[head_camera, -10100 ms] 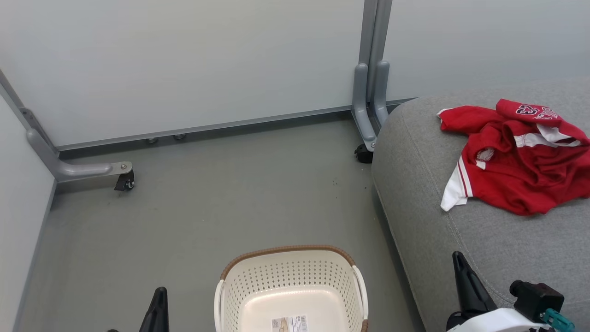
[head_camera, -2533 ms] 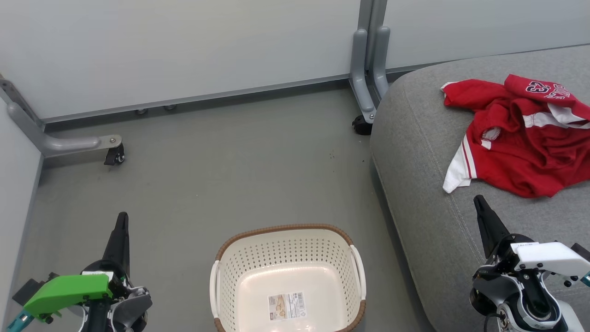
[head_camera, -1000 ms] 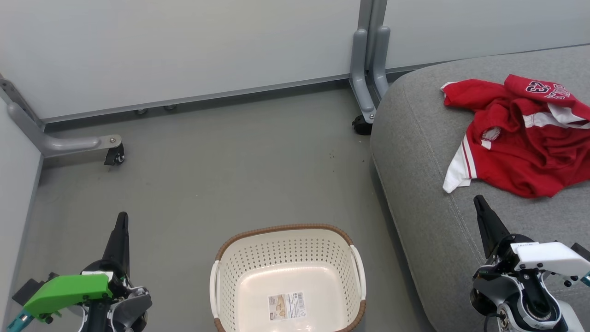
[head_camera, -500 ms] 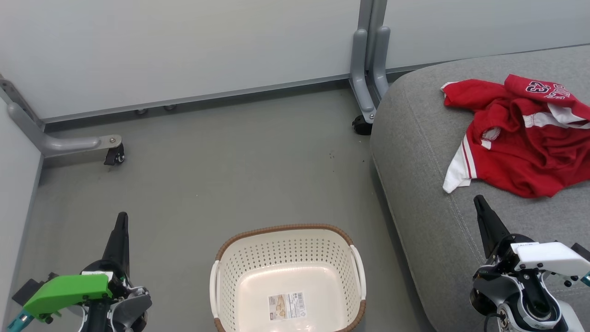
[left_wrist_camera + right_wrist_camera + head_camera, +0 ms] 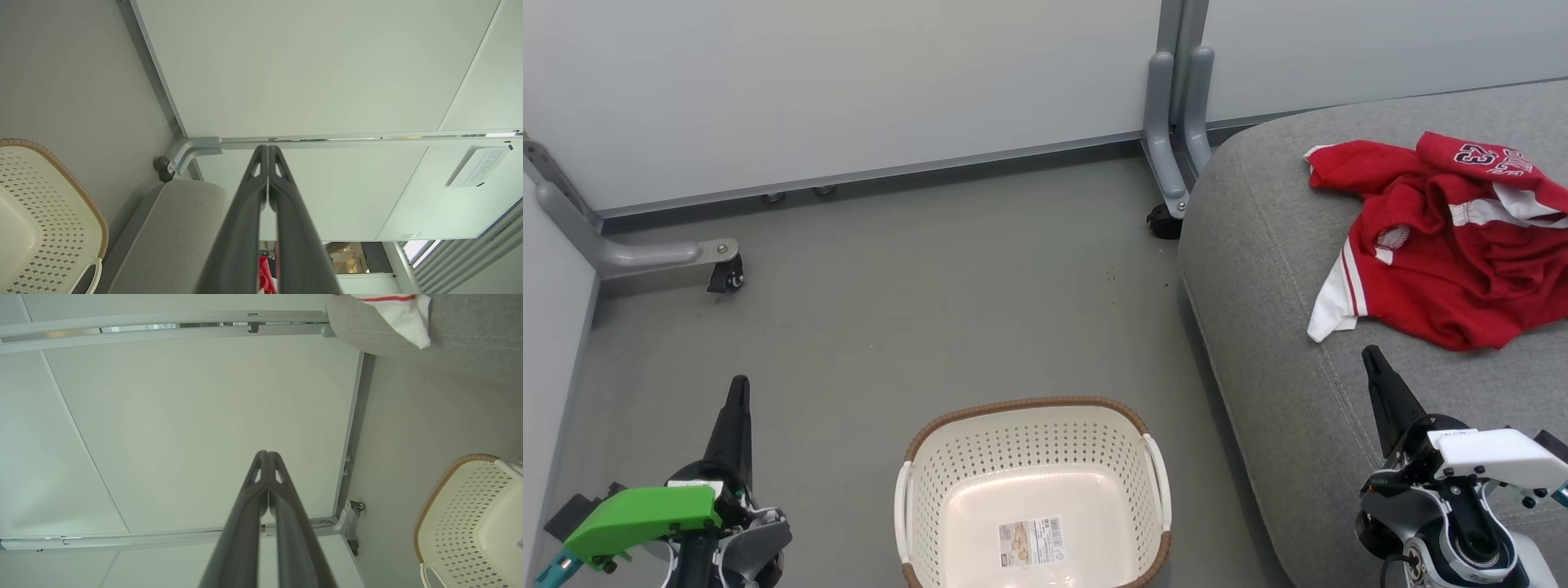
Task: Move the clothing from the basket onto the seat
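**On the grey seat, the red clothing is lying; both grippers are being held shut**

Across the seat (image 5: 1282,392), toward its far right part, the red clothing (image 5: 1445,245) is being borne in a crumpled heap. White trim, stripes and a white "23" are showing on it. On the grey floor (image 5: 931,327), just beside the seat's rounded side, the cream perforated basket (image 5: 1029,406) is being kept upright, and a paper label (image 5: 1032,541) is showing on its base. That rounded side of the seat is lying between the basket and the clothing. Behind them, pale partition panels (image 5: 849,82) are being carried on grey metal feet with castors (image 5: 725,278).

The left gripper (image 5: 738,384) is being held over the floor to the left of the basket. Its two dark fingers are pressed together along their length and nothing is being gripped. The right gripper (image 5: 1372,353) is being held over the near part of the seat, near the white-striped edge of the clothing but apart from it. Its fingers are likewise closed together on nothing.
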Tool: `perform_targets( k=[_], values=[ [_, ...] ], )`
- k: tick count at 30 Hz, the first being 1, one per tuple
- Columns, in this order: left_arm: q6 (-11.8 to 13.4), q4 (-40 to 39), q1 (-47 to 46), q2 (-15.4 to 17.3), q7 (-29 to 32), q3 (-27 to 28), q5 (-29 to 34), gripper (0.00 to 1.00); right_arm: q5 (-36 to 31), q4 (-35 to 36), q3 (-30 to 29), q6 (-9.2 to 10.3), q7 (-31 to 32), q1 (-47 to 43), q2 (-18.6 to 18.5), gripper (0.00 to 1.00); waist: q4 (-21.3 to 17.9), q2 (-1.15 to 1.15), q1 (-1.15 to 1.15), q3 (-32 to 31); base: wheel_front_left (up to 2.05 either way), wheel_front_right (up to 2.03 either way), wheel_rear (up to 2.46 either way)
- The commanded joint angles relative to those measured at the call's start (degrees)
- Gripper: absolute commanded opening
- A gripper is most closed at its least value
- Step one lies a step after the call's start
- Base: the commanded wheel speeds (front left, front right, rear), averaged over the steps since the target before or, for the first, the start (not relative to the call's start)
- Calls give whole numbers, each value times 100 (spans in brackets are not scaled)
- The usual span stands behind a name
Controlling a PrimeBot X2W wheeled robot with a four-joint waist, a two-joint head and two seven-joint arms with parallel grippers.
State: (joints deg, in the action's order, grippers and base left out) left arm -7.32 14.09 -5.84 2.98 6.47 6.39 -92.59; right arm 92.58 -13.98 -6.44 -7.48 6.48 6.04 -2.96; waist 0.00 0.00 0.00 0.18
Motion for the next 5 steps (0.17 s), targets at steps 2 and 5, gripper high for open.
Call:
perform_targets(
  k=[2, 5],
  values=[
    [-30, 2, -93, 4, 15, 17, 22, 0, -22, -14, -10, -2, 15, 46, -6, 0, 0, 0, 0, 0, 0, 0, 0],
    [-30, 2, -93, 3, 15, 18, 23, 0, -23, -14, -11, -2, 16, 46, -5, 0, 0, 0, 0, 0, 0, 0, 0]
  ],
)
